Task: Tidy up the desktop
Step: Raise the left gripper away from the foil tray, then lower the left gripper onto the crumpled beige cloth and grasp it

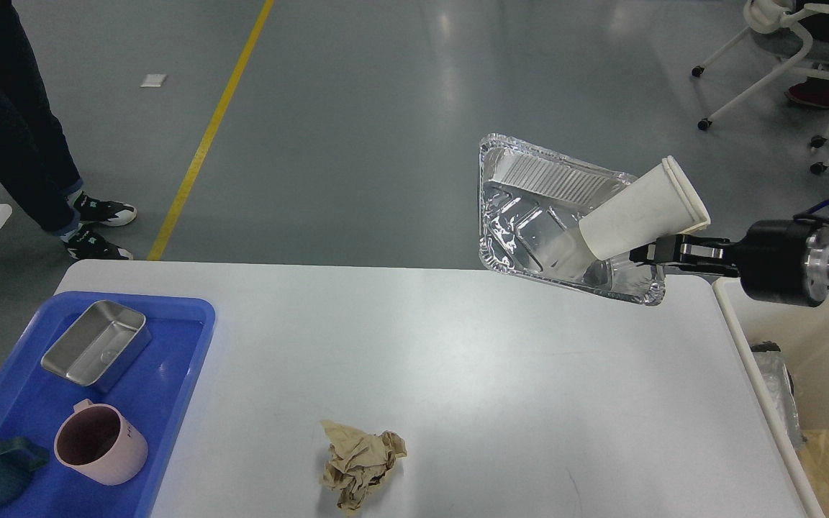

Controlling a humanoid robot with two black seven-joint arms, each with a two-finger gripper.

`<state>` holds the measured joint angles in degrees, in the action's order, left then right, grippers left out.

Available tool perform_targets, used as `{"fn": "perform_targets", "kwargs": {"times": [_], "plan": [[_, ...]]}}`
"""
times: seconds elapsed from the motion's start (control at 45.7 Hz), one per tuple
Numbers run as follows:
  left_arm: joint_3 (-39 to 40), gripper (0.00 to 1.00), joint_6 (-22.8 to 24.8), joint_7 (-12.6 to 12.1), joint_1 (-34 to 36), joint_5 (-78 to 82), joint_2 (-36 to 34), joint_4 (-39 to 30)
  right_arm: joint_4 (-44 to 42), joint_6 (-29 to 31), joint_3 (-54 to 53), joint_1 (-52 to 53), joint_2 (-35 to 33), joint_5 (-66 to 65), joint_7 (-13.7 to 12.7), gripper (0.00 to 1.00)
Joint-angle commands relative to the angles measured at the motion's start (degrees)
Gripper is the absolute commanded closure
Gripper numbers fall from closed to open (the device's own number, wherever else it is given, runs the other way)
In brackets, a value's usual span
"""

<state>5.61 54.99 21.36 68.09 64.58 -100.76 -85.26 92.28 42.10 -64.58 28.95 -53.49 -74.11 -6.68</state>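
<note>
— What's in hand right now?

— My right gripper [653, 253] is clamped on the rim of the foil tray [529, 216], lifted and tilted over the far right corner of the desktop [458, 345], with a paper cup [641, 208] lying in it.

— Next move?

— I judge it's swinging right to the cream bin [753, 360] beside the table, keeping the cup from sliding out.

— Arm pose?

— Reaching in at a downward slant from the right. My left gripper is out of sight.

— What's left?

— The crumpled brown paper [360, 464], near centre.
</note>
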Motion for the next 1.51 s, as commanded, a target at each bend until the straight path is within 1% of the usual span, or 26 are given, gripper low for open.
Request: {"fn": "perform_targets", "kwargs": {"times": [0.0,0.175,0.241,0.35,0.416,0.46,0.503,0.569,0.635,0.7,0.766,0.854,0.941,1.051,1.138,1.379,1.488], "plan": [[-0.1,0.03,0.0,-5.7,0.1,-0.2,5.6,0.0,0.1,0.6,-0.9,-0.4,-0.1,0.0,0.0,1.00],[-0.4,0.03,0.0,-13.8,-0.7,-0.6,18.7,0.4,0.4,0.7,-0.9,-0.5,-0.2,0.0,0.0,1.00],[-0.8,0.03,0.0,-15.3,-1.1,-0.7,23.5,0.9,0.4,0.7,-1.0,-0.5,-0.4,0.0,0.0,1.00],[-0.4,0.03,-3.9,-15.5,-4.0,-0.8,31.8,2.4,0.4,0.7,-0.9,-0.6,-0.2,0.0,0.0,1.00],[-0.6,0.03,-3.9,-15.6,-4.6,-0.6,37.3,3.9,0.4,0.7,-0.8,-0.6,0.0,0.0,0.0,1.00],[-0.9,0.03,-3.8,-16.4,-4.7,-0.7,40.8,4.4,0.4,0.7,-0.8,-0.6,0.0,0.0,0.0,1.00],[-0.9,0.03,-3.7,-18.3,-4.6,-0.7,43.8,4.7,0.4,0.7,-0.9,-0.6,0.0,0.0,0.0,1.00],[-0.9,0.03,-3.0,-22.0,-4.7,-0.8,48.2,5.8,0.4,0.7,-1.0,-0.6,-0.1,0.0,0.0,1.00],[-0.9,0.03,-2.0,-25.0,-4.7,-0.8,53.2,8.5,0.3,0.7,-1.0,-0.7,-0.2,0.0,0.0,1.00],[-0.9,0.03,-0.9,-26.9,-5.1,-0.8,58.9,12.0,0.3,0.7,-1.1,-0.7,-0.1,0.0,0.0,1.00],[-1.0,0.02,-0.5,-28.0,-5.2,-0.8,63.8,13.8,0.3,0.7,-1.1,-0.6,-0.1,-0.1,0.0,1.00],[-2.2,0.01,0.0,-30.2,-5.2,-0.8,67.4,14.4,0.2,0.7,-1.0,-0.6,-0.1,-0.1,0.0,1.00],[-2.8,0.00,0.0,-32.6,-5.2,-0.8,69.0,14.4,0.2,0.7,-1.0,-0.7,-0.2,-0.1,0.0,1.00],[-2.9,0.00,0.0,-33.7,-6.1,-0.7,71.4,15.1,0.1,0.7,-1.0,-0.7,-0.1,-0.1,0.0,1.00],[-3.0,0.00,0.0,-33.8,-7.2,0.2,72.8,16.4,0.1,0.7,-1.0,-0.6,-0.2,-0.1,0.0,1.00],[-3.4,0.00,0.0,-33.9,-10.9,1.8,82.4,24.8,0.1,0.8,-1.0,-0.7,-0.4,-0.1,0.0,1.00],[-3.3,0.00,-2.7,-33.9,-11.9,1.7,86.5,28.7,0.1,0.9,-1.0,-0.8,-0.4,-0.1,0.0,1.00]]}}
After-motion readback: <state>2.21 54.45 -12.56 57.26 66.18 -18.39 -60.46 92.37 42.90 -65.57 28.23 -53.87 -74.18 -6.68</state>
